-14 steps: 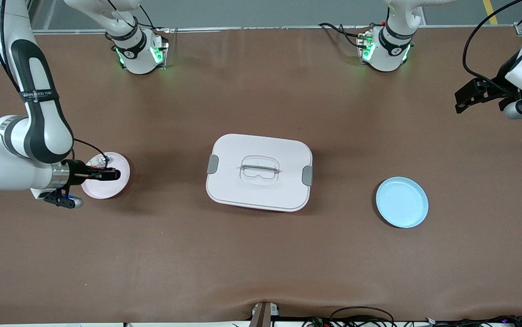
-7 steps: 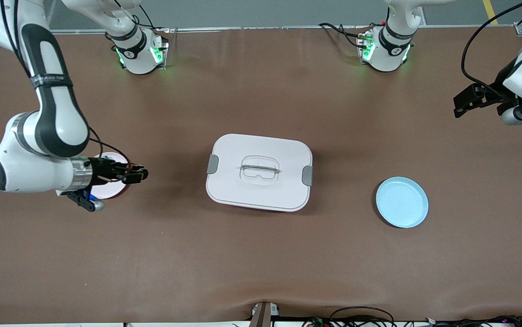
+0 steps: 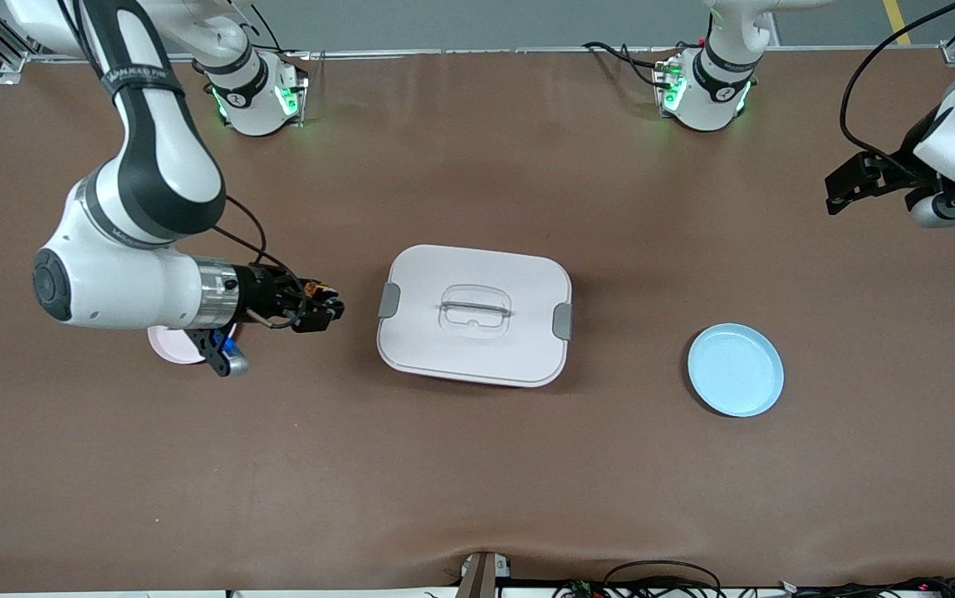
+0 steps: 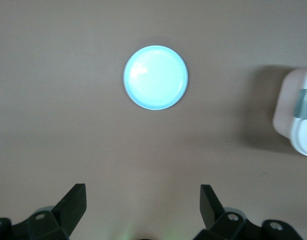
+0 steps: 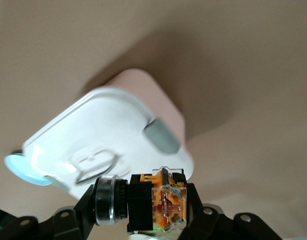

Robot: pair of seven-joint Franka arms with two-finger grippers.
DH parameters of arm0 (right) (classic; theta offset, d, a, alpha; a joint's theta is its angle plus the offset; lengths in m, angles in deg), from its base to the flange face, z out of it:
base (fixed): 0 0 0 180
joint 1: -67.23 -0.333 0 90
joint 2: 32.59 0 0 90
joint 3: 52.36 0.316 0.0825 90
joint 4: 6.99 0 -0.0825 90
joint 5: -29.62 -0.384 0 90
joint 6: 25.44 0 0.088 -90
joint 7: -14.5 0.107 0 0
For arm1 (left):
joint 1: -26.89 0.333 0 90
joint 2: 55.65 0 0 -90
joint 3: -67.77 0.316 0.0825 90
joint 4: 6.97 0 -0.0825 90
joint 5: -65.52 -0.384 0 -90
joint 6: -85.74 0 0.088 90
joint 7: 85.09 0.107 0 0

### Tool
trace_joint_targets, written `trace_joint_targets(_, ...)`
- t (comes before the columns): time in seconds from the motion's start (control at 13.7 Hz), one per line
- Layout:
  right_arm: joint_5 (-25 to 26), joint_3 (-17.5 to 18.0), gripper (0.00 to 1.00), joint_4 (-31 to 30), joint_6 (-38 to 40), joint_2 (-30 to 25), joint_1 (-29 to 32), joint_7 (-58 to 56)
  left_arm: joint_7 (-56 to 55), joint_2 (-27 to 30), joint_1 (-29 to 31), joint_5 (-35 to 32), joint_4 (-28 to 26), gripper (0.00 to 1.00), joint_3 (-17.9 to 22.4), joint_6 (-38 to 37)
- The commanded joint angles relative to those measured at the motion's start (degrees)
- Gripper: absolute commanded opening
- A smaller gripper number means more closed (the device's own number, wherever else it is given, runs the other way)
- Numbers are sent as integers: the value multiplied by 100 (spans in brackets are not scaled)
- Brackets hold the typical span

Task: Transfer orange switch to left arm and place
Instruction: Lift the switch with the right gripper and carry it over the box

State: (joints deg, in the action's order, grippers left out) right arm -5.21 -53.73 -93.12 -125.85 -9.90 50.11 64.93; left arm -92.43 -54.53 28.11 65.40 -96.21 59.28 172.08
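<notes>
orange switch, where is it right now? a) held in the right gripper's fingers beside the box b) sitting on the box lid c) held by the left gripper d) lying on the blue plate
a: the right wrist view shows the orange switch clamped in the right gripper, which is in the air next to the box.

Two large white arms [image 3: 124,274] with glossy rounded shells are seen, broken by black bands and joints. Small grey lettering is printed on a black band of the right arm. A silver metal ring is fitted at its wrist, where thin black cables are looped to the black right gripper [image 3: 324,309]. Green lights are shown at both bases [image 3: 253,95]. A black cable is trailed from the left arm, ending in the black left gripper [image 3: 847,183].
</notes>
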Motion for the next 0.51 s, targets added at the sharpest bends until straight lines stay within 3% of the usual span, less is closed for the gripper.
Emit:
trace_joint_targets(0.0, -146, -65, 0, 367, 49, 7, -352, 1053, 66, 151, 2, 703, 65, 100, -135, -47)
trace_joint_targets(0.15, -164, -65, 0, 456, 13, 16, -607, 1590, -30, 231, 11, 1179, 92, 100, -398, 58)
trace_joint_targets(0.44, -340, -65, 0, 605, -223, 16, -933, 2294, -39, 222, -7, 2444, 83, 100, -522, 655)
